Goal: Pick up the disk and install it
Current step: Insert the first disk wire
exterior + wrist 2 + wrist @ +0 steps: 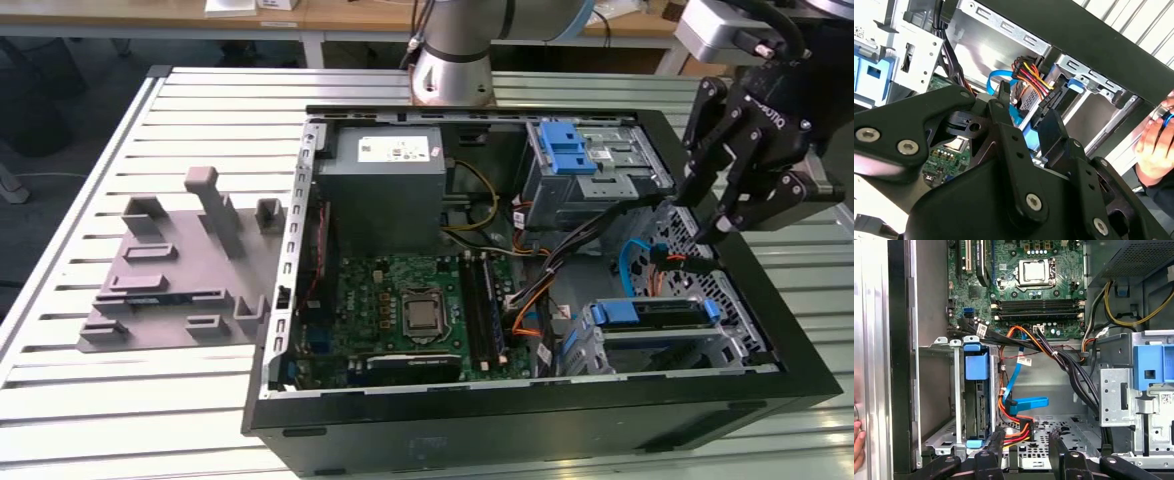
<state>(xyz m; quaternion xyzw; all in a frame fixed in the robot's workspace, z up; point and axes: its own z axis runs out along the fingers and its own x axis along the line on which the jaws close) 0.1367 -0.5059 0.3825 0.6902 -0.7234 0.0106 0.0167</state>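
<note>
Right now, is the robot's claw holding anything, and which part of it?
Nothing. The claw is open and empty, hanging over the computer case, and the disk sits in its bay, apart from the claw.

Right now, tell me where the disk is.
The disk sits in the bay at the case's near corner on the exterior view's right, beside the orange cables, with the gripper above.

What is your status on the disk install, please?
Gripper open, empty, above the case. Disk sits in the drive bay. Cables close by the fingers; a hand at the case's edge.
</note>
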